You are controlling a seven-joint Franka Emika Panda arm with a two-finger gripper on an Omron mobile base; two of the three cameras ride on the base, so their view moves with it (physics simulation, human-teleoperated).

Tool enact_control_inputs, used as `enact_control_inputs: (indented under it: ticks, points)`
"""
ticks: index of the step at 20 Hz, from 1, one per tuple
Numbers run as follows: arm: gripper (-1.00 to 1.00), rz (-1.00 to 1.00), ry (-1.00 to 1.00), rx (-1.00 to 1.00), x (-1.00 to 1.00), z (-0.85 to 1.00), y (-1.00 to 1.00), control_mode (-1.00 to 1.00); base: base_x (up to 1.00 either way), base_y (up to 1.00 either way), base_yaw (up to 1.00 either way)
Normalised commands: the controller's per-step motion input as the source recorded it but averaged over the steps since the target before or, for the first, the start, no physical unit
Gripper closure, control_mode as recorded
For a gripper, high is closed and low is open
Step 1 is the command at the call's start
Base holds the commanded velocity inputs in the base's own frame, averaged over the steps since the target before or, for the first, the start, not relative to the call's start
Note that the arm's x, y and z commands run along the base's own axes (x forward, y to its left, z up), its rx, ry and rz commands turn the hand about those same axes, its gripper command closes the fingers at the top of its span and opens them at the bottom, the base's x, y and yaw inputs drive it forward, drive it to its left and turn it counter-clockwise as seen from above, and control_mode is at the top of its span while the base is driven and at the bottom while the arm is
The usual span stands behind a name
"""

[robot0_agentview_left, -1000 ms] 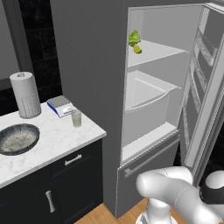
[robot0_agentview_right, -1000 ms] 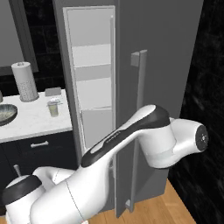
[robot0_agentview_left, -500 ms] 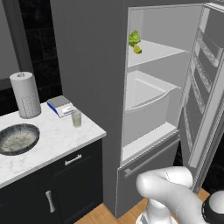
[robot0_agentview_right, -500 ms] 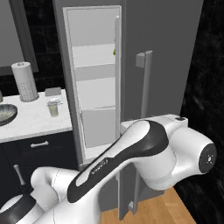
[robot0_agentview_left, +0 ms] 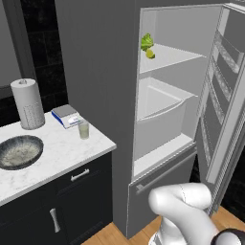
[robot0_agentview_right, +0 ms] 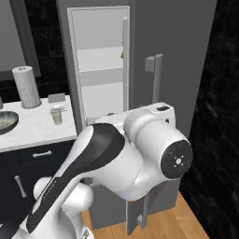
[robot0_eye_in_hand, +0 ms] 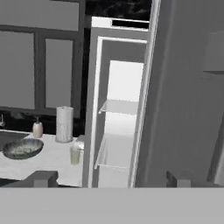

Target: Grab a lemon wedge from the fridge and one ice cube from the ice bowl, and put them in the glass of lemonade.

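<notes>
the fridge (robot0_agentview_left: 191,119) stands with its door swung wide to the right, its white shelves and a drawer bin bare to see. on the top shelf at the left edge sits a frilly green leafy vegetable (robot0_agentview_left: 146,41), and just below and touching it the small yellow lemon wedge (robot0_agentview_left: 150,53). from the right base view the door's edge and its long bar handle (robot0_agentview_right: 158,77) stand between the camera and the fridge's inside, so only a sliver of yellow-green shows past the door edge.

left of the fridge runs a white marble surface (robot0_agentview_left: 57,158) over dark navy cabinets with silver handles. the glass of lemonade (robot0_agentview_left: 83,129) stands near the surface's right end, just in front of a small blue and white box (robot0_agentview_left: 68,116). a paper towel roll (robot0_agentview_left: 27,103) stands upright towards the back wall, and the ice bowl (robot0_agentview_left: 19,151) sits nearer the front at the left, its left rim cut off by the picture edge. the hand view also shows a beige soap dispenser (robot0_eye_in_hand: 37,129) behind the bowl.

the wall behind is black tile, the floor light wood.

the fingers (robot0_eye_in_hand: 107,178) are spread wide apart, holding nothing, aimed at the fridge's open side from well away; only their dark tips (robot0_eye_in_hand: 41,178) show. the arm's bulky white elbow blocks much of the lower right base view. the ice in the bowl is too blurred to pick out.
</notes>
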Motion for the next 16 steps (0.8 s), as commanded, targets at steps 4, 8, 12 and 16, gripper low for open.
enact_control_inputs:
  ticks: [4,8,12,16]
  points:
    - [-1.0,-0.23,0.0,-0.3,0.0,0.51,1.0,-1.0,0.0,0.0,0.0]
    - [-1.0,-0.3,0.15,-0.36,0.41,0.19,1.0,-1.0,0.0,0.0,0.0]
    - [-1.0,-0.32,0.36,-0.39,0.95,-0.04,0.76,-1.0,0.0,0.0,0.0]
    - [-1.0,-0.31,0.38,-0.36,1.0,-0.2,0.18,-1.0,0.0,0.0,0.0]
